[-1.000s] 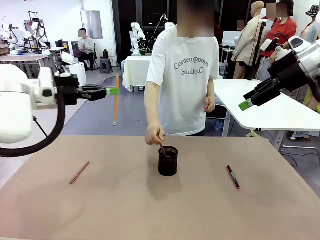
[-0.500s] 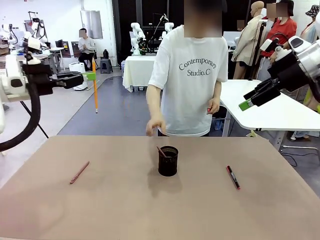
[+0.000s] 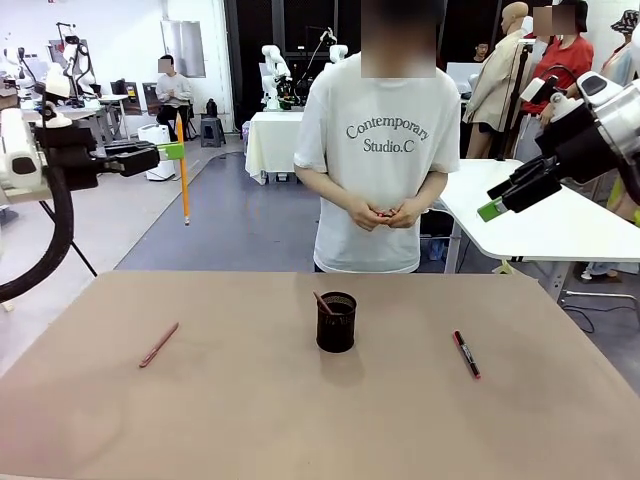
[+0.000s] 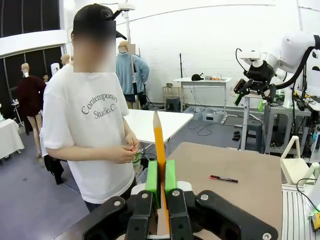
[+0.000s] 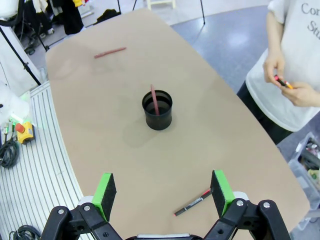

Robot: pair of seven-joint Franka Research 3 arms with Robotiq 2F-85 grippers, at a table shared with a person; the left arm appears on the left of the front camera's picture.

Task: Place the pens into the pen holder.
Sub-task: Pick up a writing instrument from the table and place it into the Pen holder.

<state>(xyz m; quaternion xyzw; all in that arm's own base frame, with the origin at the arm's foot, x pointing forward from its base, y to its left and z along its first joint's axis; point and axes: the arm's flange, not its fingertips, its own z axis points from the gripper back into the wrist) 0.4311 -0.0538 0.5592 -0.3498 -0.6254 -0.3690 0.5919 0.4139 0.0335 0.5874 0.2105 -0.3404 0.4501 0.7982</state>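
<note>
Left gripper [image 3: 168,151] pinches an upright pencil [image 3: 184,190], well apart from the holder [image 3: 336,322]. Right gripper [image 5: 163,187] is spread wide, with the holder ahead and a marker [image 5: 192,202] on the table far below.

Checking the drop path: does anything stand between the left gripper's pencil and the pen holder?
Nothing visible. The left gripper holds the pencil high at the left; open space runs to the pen holder. The person's hands are clasped beyond the far edge.

person's white t-shirt [image 3: 380,150] reads "contemporary studio.c".
</note>
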